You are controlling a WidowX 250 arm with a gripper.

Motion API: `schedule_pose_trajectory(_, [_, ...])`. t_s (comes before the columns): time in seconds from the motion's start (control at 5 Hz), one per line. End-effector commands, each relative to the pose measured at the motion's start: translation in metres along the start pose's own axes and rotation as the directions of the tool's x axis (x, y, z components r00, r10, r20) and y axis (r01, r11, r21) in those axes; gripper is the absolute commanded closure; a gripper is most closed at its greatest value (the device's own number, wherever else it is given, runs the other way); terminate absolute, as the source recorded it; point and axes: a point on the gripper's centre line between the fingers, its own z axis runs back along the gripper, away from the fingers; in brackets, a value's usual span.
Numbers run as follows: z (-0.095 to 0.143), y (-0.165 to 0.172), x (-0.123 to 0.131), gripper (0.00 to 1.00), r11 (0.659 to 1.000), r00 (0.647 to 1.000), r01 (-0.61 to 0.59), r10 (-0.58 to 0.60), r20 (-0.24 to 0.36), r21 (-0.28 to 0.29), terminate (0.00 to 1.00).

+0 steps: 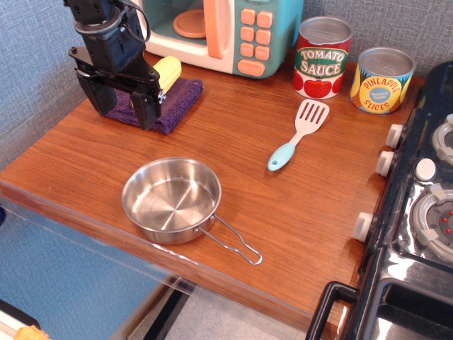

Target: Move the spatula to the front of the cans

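**Spatula lies in front of the cans, hand off at the far left**

Spatula (300, 132) rests flat on the bare wood near the back right corner of the table (283, 212), white slotted head toward the back edge, light blue handle angled toward the front. Nothing touches it.

By size, the black toy stove (417, 212) runs along the table's right edge, its knobs facing the wood. A toy microwave (226, 32), teal with an orange door handle and buttons, stands at the back edge. The black hand (117, 103) hangs over the back left corner, its two fingers spread apart and empty, tips down in front of the purple cloth (177, 103). That cloth lies flat beside the microwave, and a yellow corn cob (168, 69) sits on it, partly hidden by the hand.

A steel pan (170, 200) sits near the front edge, its wire handle pointing toward the front right.

Both cans stand upright at the back right: Tomato Sauce can (322, 60) just behind the spatula's head, Pineapple Slices can (382, 80) beside it, close to the stove.
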Motion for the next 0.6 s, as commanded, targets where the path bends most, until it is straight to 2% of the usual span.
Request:
schedule_pose_trajectory(0.0, [0.0097,0.0044,-0.0079,0.0,1.0,1.0,0.0,-0.001,0.023,0.011,0.0])
schedule_pose_trajectory(0.2, [0.0097,0.0044,-0.0079,0.0,1.0,1.0,0.0,-0.001,0.023,0.011,0.0])
schedule_pose_trajectory(0.4, [0.0097,0.0044,-0.0079,0.0,1.0,1.0,0.0,-0.001,0.023,0.011,1.0])
